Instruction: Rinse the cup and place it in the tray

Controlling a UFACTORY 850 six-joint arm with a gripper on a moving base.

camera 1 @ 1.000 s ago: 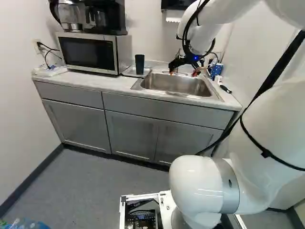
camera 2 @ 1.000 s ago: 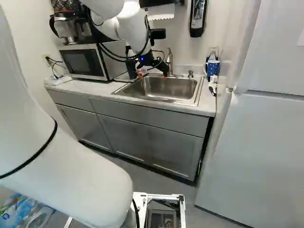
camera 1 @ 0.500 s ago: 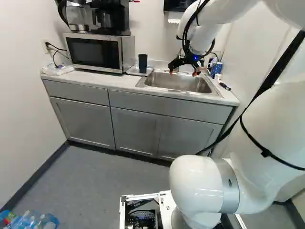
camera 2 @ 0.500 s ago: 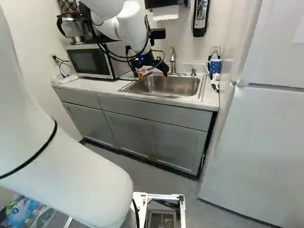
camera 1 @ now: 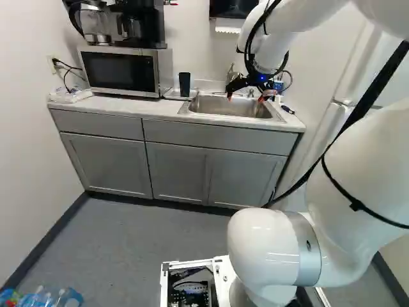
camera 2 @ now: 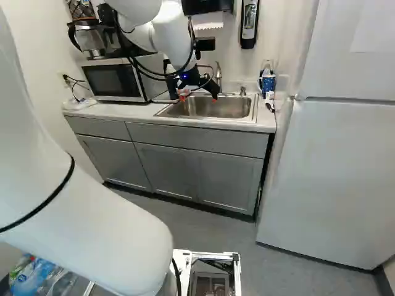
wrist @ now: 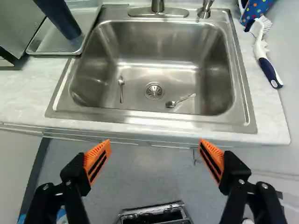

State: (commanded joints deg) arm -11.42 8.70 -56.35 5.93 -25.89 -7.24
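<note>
My gripper hangs in front of the sink in the left base view. Seen from the wrist, the gripper stands wide open, its orange pads apart with nothing between them. Ahead of the fingers lies the steel sink with two spoons in its basin, near the drain. The dark cup stands in the clear tray on the counter beside the sink; the left base view shows this cup next to the microwave.
A faucet rises behind the sink. A brush and a dotted blue cup are at the counter's far right. The microwave carries a coffee maker. A fridge stands right, bottles on the floor at left.
The base has moved, bringing more of the fridge into both base views. Against its lowest joint the arm looks unmoved, and the gripper is still open. The cup remains in the tray.
</note>
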